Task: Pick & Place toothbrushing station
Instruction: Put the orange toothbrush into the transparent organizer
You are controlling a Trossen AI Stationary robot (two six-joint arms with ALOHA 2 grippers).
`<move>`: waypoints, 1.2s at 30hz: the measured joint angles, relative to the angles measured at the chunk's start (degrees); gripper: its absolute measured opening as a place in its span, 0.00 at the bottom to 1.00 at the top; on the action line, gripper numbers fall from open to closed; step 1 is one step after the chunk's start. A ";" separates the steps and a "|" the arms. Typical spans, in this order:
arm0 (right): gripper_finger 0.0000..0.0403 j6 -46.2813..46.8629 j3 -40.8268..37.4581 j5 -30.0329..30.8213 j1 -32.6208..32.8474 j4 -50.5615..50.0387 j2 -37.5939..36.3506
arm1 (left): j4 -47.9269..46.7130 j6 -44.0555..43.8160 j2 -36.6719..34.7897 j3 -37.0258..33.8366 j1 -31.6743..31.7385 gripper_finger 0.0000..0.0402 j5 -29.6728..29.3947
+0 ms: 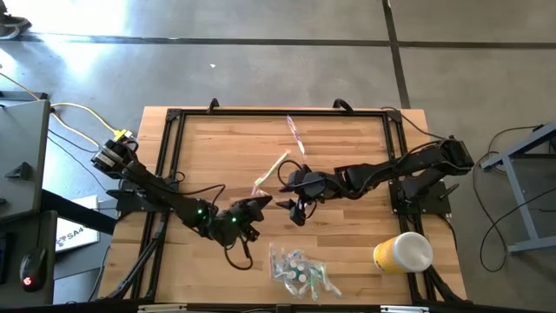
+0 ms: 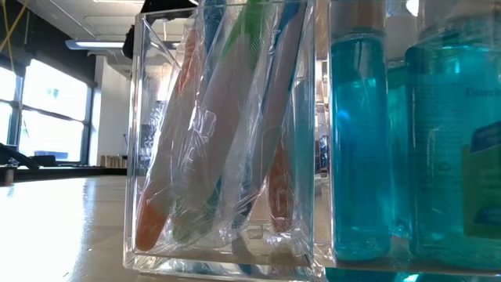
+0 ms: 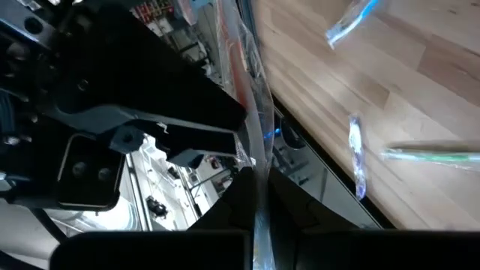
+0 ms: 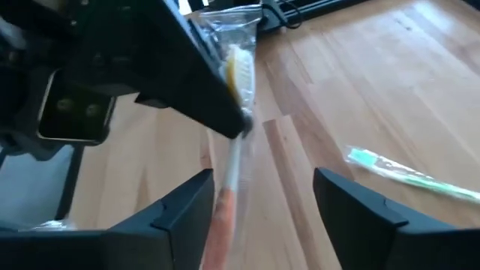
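A plastic-wrapped toothbrush with an orange handle (image 4: pixel 223 206) hangs in the air over the middle of the table. My left gripper (image 1: pixel 259 206) is shut on it. My right gripper (image 4: pixel 262 206) is open. Its two fingers stand on either side of the orange handle without touching it, and in the high view it (image 1: pixel 285 181) sits just right of the left one. A green wrapped toothbrush (image 1: pixel 271 171) lies flat on the wood. A pink wrapped one (image 1: pixel 297 135) lies farther back. The clear holder (image 2: pixel 137 157) stands at the near edge with several wrapped toothbrushes leaning in it. My left gripper pinches the wrapped toothbrush between its two fingers just below the bristle head (image 4: pixel 238 133), with the wrapper caught in the hold (image 3: pixel 256 161). The fingers lie across the brush. It is lifted clear of the table, and its orange handle slants down away from the fingers.
Blue mouthwash bottles (image 2: pixel 360 133) stand beside the holder. A yellow and white cup (image 1: pixel 402 252) stands upright at the near right. A black frame (image 1: pixel 174 117) rims the table. Bare wood lies at the far left and far right.
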 joint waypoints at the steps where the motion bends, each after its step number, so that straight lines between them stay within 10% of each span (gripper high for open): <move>1: 0.53 0.00 0.00 -0.31 -0.03 0.05 0.00 | 0.11 0.06 0.01 -0.01 0.01 0.01 -0.01; 15: 0.22 -1.51 0.00 -4.95 -0.03 -0.14 0.40 | 3.03 2.85 0.01 -0.01 1.56 0.01 0.69; 36: 0.15 -2.78 0.00 -7.21 -0.55 0.99 2.19 | 1.87 2.77 0.01 0.00 1.80 0.01 1.74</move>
